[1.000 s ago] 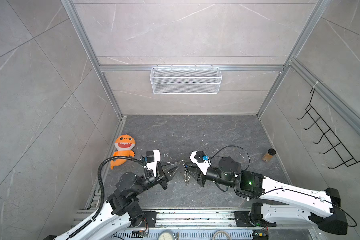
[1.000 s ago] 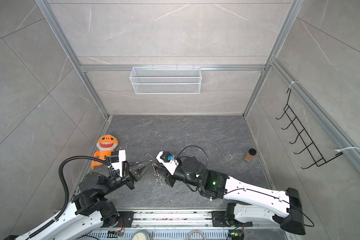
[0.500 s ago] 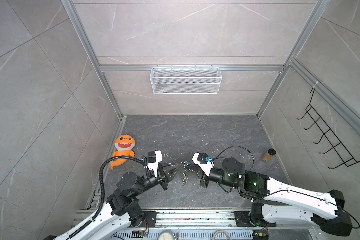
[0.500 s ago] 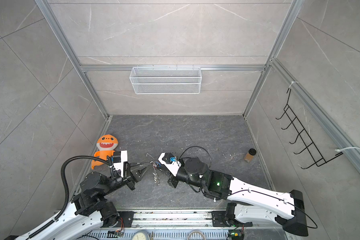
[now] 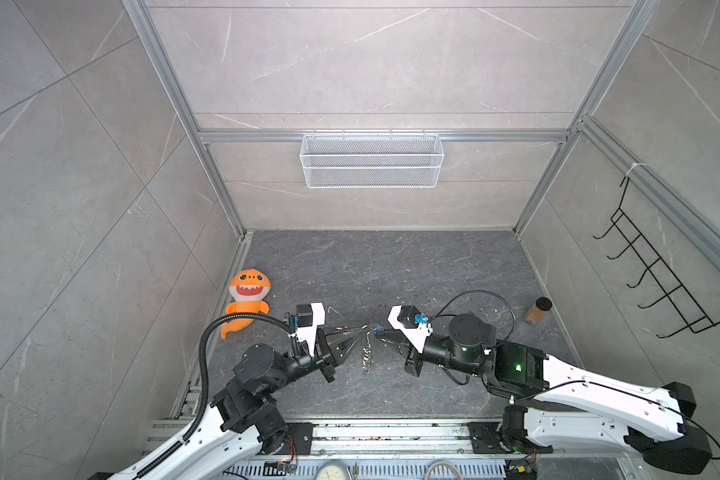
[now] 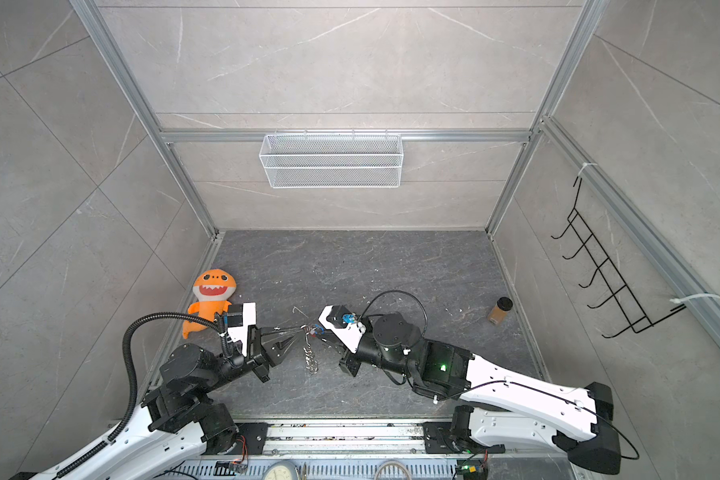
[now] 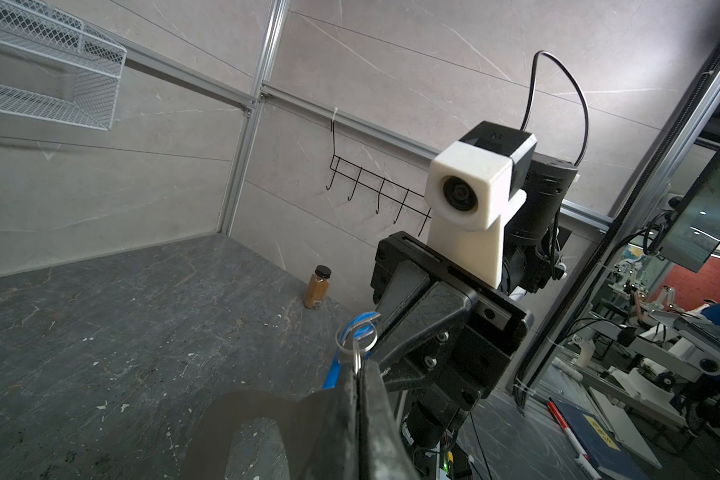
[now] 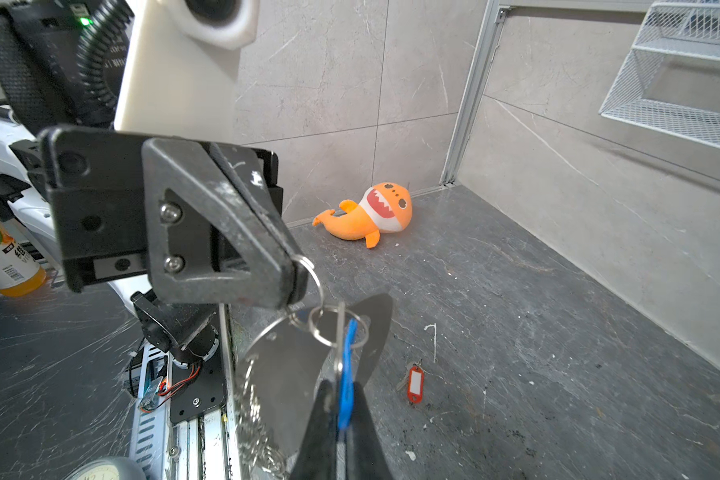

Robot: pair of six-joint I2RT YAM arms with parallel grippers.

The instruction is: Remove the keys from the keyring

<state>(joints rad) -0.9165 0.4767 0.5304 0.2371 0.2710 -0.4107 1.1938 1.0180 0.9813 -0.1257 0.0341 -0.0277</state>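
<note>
- Your left end effector is clamped on the keyring, which hangs above the counter.
- Your right end effector pinches the blue-tagged key beside it.
- The red-tagged key lies loose on the counter.

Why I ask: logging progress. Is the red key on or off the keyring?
Off: red key lies on the table, apart from the keyring.
</note>
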